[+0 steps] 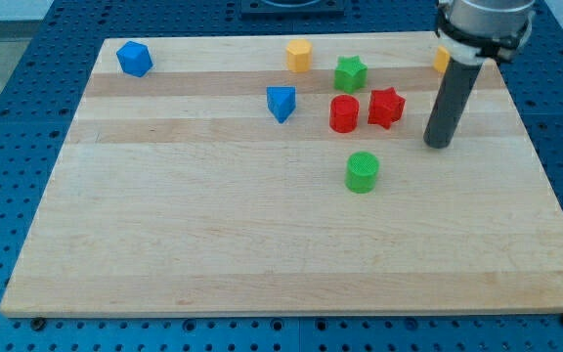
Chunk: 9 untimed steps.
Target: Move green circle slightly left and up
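The green circle (362,172) is a short green cylinder lying a little right of the board's middle. My tip (439,145) rests on the board to the right of it and slightly higher, about one block-width gap away, not touching it. The dark rod rises from the tip toward the view's top right.
Above the green circle lie a red cylinder (344,113), a red star (385,107), a green star (350,73) and a blue triangular block (281,103). A yellow block (299,55) and a blue block (134,59) lie near the top edge. Another yellow block (441,60) is half hidden behind the rod.
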Available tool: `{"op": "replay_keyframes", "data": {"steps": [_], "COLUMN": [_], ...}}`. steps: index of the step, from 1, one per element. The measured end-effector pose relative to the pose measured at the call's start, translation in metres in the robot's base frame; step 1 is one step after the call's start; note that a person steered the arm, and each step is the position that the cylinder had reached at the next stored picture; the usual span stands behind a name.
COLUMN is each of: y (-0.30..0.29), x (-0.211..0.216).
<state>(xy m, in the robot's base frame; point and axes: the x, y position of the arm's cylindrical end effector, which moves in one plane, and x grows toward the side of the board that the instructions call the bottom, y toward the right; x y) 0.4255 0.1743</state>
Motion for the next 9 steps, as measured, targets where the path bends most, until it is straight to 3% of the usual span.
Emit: {"op": "replay_keyframes", "data": {"steps": [2, 6, 9], "y": [-0.056, -0.203, -0.221], "x": [0.045, 0.048, 0.028]}}
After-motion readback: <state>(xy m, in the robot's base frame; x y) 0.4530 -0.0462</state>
